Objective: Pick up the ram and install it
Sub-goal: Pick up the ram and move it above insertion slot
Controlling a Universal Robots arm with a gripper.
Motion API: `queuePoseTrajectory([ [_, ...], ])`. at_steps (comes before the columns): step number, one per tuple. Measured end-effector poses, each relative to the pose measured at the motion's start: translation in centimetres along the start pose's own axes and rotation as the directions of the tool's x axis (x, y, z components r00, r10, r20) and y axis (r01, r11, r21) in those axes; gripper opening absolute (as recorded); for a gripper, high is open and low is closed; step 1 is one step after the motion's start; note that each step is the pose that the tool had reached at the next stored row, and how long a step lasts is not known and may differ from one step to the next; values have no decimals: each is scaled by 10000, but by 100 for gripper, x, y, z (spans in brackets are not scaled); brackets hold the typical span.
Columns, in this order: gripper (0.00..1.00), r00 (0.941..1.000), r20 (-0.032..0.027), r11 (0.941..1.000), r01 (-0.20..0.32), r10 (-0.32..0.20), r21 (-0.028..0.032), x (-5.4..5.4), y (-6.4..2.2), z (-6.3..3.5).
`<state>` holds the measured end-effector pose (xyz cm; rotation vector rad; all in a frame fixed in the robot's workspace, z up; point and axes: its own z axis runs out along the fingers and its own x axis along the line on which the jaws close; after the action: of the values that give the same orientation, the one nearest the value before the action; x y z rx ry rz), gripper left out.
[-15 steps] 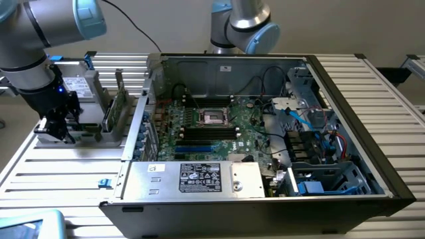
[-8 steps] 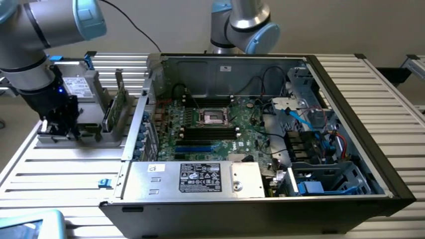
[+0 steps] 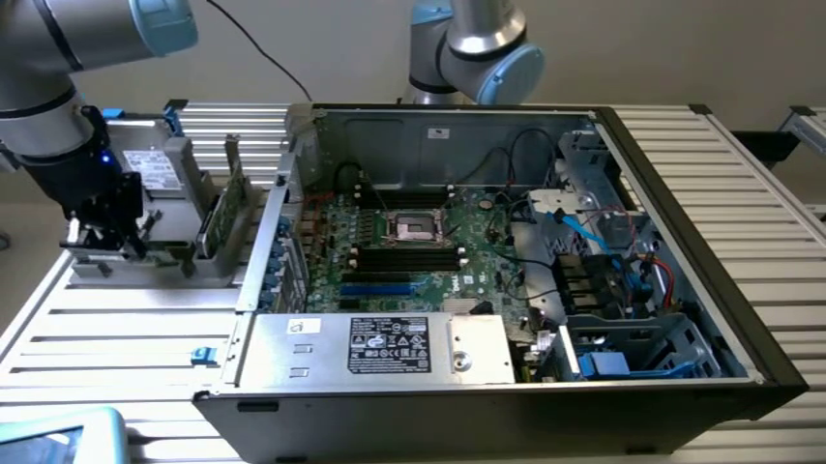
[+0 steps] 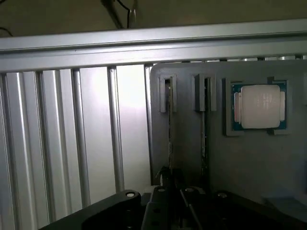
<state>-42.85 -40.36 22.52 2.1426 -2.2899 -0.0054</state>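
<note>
The ram (image 4: 169, 129) is a thin green stick seen edge-on, standing in a slot of a grey holder (image 4: 240, 163). A second stick (image 4: 204, 124) stands in the slot beside it. My gripper (image 4: 169, 189) sits over the middle of the first stick, its dark fingers closed against the stick's two faces. In the exterior view my gripper (image 3: 110, 242) is low over the holder (image 3: 142, 266) on the slatted table, on the exterior view's left of the open computer case (image 3: 697, 290). Inside the case lies the green motherboard (image 3: 427, 261) with its dark memory slots (image 3: 410, 256).
A square silver processor (image 4: 259, 106) rests in a recess of the holder beside the sticks. A second robot arm (image 3: 471, 48) rises behind the case. The power supply (image 3: 387, 343), cables and drive bays (image 3: 620, 290) crowd the case. An aluminium rail (image 4: 153, 45) borders the table.
</note>
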Motion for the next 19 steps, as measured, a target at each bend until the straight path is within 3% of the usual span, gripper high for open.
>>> queuePoseTrajectory([
  [19,13,10000,-24,10000,16,-16,3,2,5,-868],
])
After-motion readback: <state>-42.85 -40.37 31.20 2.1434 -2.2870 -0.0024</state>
